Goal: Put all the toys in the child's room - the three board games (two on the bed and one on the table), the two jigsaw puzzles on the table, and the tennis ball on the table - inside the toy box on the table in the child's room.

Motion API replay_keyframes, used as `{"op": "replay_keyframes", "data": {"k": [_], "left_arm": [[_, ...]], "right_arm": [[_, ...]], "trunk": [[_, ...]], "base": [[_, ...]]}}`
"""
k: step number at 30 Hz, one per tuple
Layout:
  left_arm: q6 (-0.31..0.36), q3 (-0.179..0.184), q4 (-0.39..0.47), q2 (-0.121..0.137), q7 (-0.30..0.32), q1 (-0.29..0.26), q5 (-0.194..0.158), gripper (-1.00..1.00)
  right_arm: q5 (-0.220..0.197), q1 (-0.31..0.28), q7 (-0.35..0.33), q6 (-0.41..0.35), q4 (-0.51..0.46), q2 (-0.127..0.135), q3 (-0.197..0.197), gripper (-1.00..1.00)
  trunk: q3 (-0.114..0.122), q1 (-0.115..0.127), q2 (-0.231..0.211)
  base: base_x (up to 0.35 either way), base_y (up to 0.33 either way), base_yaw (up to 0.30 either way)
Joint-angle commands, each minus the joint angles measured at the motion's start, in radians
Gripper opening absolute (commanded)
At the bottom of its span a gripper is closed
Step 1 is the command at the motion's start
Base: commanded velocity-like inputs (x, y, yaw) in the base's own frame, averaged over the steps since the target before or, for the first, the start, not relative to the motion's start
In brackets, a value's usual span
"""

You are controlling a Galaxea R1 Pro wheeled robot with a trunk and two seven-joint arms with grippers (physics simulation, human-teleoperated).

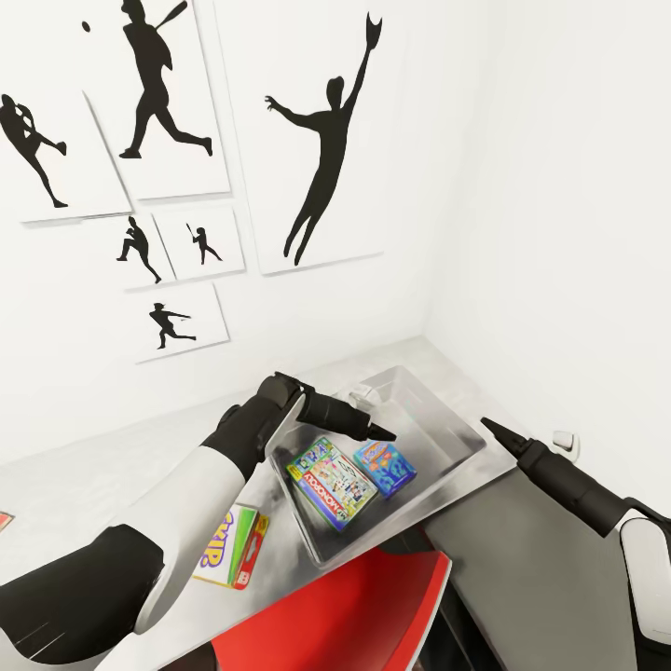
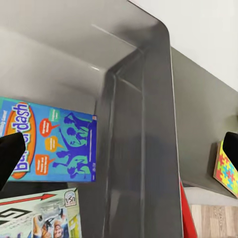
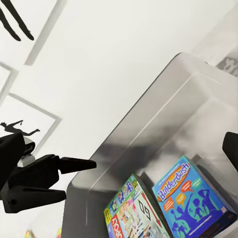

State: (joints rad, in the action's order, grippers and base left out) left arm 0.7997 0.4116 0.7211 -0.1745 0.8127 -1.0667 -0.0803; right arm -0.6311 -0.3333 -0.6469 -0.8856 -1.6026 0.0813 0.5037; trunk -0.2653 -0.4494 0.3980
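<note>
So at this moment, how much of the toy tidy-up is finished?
Done: the Monopoly box and the small blue game lie inside the toy box. In hand: nothing; the left tool hovers over the bin with its fingers apart, and the right tool hangs beside it. Left: the Skip-Bo box lies on the table, and one jigsaw puzzle lies outside the bin. No tennis ball is identifiable.

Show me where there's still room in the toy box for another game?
The toy box is bare in its far half, between the back wall and the blue Balderdash game. The near half is crowded: the Monopoly game and Balderdash lie side by side.
</note>
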Motion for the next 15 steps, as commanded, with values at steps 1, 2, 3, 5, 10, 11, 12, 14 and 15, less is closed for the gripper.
{"op": "replay_keyframes", "data": {"k": [1, 2, 3, 5, 10, 11, 12, 14, 15], "left_arm": [[0.009, 0.001, 0.0, 0.0, -0.003, -0.001, -0.008, 1.0], [0.009, 0.001, 0.0, 0.0, -0.003, -0.001, -0.008, 1.0], [0.01, 0.001, 0.0, 0.0, -0.003, -0.001, -0.008, 1.0], [0.01, 0.001, 0.0, 0.0, -0.003, -0.001, -0.008, 1.0], [0.013, -0.014, 0.015, 0.0, 0.012, -0.001, -0.007, 1.0], [0.015, -0.02, 0.02, 0.0, 0.014, -0.001, -0.007, 1.0], [0.017, -0.027, 0.025, 0.0, 0.016, -0.001, -0.007, 1.0], [0.023, -0.062, 0.046, 0.0, 0.029, 0.0, -0.007, 1.0], [0.027, -0.076, 0.055, 0.0, 0.036, 0.001, -0.007, 1.0]], "right_arm": [[0.001, -0.001, -0.003, -0.006, 0.0, 0.0, 0.001, 1.0], [0.001, -0.001, -0.003, -0.006, 0.0, 0.0, 0.001, 1.0], [0.001, -0.001, -0.003, -0.006, 0.0, 0.0, 0.002, 1.0], [0.001, -0.001, -0.003, -0.006, 0.0, 0.0, 0.001, 1.0], [0.001, -0.001, -0.003, -0.006, 0.001, 0.001, 0.002, 1.0], [0.001, -0.001, -0.003, -0.006, 0.001, 0.001, 0.002, 1.0], [0.001, -0.001, -0.003, -0.006, 0.001, 0.001, 0.002, 1.0], [0.001, -0.001, -0.003, -0.006, 0.001, 0.001, 0.002, 1.0], [0.001, -0.001, -0.003, -0.006, 0.001, 0.001, 0.002, 1.0]], "trunk": [[-0.002, -0.001, 0.002], [-0.002, -0.001, 0.002], [-0.002, -0.001, 0.002], [-0.002, -0.001, 0.002], [-0.002, -0.001, 0.002], [-0.002, -0.001, 0.002], [-0.002, -0.001, 0.002], [-0.002, -0.001, 0.002], [-0.002, -0.001, 0.002]], "base": [[0.0, 0.0, 0.0], [0.0, 0.0, 0.0], [0.0, 0.0, 0.0], [0.0, 0.0, 0.0], [0.0, 0.0, 0.0], [0.0, 0.0, 0.0], [0.0, 0.0, 0.0], [0.0, 0.0, 0.0], [0.0, 0.0, 0.0]]}}
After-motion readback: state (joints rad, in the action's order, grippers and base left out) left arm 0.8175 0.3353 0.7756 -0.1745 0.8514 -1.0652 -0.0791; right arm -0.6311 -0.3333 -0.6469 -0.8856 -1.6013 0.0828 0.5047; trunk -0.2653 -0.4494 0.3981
